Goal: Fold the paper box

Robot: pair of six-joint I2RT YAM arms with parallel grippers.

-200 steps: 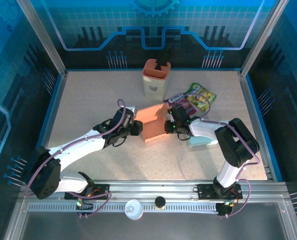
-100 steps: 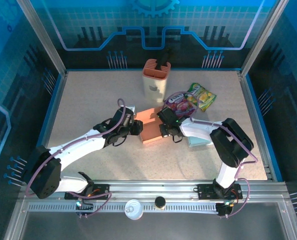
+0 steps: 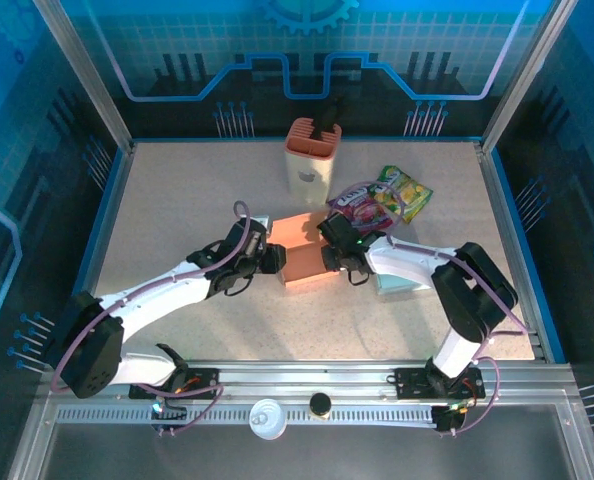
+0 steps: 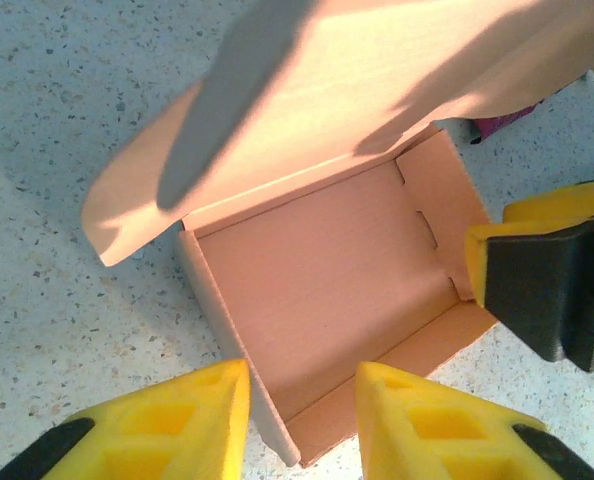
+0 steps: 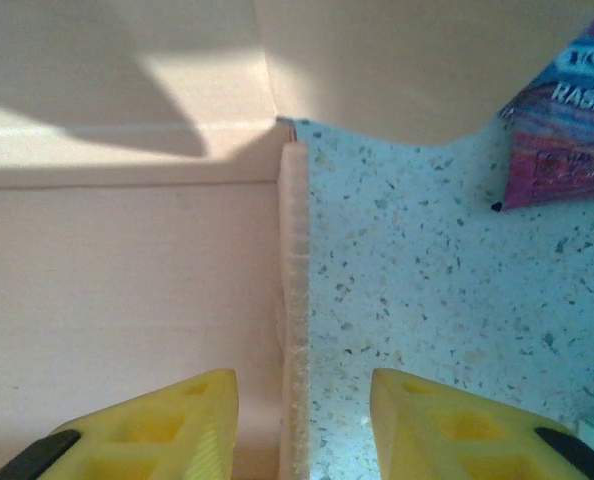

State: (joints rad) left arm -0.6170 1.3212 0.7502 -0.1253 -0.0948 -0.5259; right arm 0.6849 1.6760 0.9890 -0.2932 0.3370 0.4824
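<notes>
Right gripper (image 5: 299, 385) is opening up over the paper box (image 3: 302, 265) wall, left gripper (image 4: 300, 375) straddling unclenched too; lid (image 4: 377, 80) is still waiting.

Cool blue light tints the far walls (image 3: 307, 60) in the top view, while the table (image 3: 177, 200) is evenly bright with soft, short shadows. In the left wrist view hard light hits the lid of the box (image 4: 327, 270), crossed by a dark shadow band (sharp-edged); the near yellow fingers (image 4: 177, 420) are blurred. The right wrist view looks pale and washed out.
</notes>
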